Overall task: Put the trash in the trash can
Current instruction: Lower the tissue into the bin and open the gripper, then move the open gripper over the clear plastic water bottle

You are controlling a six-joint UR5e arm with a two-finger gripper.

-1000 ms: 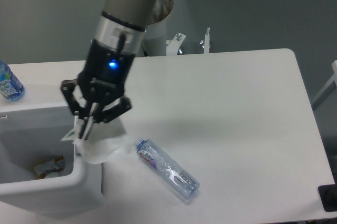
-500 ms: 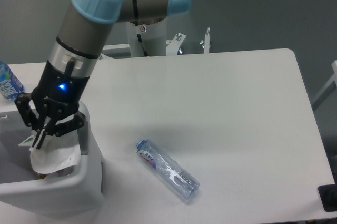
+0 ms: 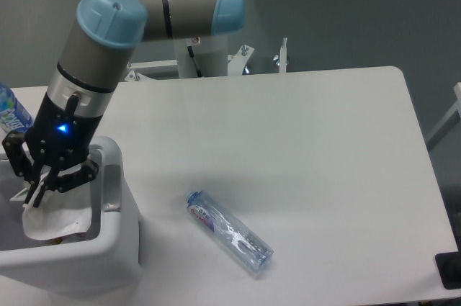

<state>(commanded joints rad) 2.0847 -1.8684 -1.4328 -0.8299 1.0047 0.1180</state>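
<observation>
Trash comes in two pieces here, and the first piece is almost put away. At the far left edge of the bench stands a blue bottle [image 3: 10, 113] that is not trash; only part of it shows.

Next to it, at the front left corner of the bench, is the white trash can [image 3: 115, 209]. The claw [image 3: 39, 183] hangs over the open top of the can. Its two fingers are pinched nearly shut on the top edge of the crumpled whitish wrapper [image 3: 54, 219], so the claw is holding the wrapper. The wrapper hangs down inside the can, below the rim. I cannot tell if it touches the bottom.

I think the step now is dropping the first piece. The next move calls for the claw to let go so the wrapper falls in. It is light and crinkly, so it may stick to a finger.

Further right, near the front edge of the bench, lies the clear water bottle [image 3: 229, 232] with a red and blue label. It is on its side, well apart from the can, and nothing touches it. This piece is not yet done. To get it, I think the claw must open wide and close across the round body of the bottle, which may roll.
</observation>
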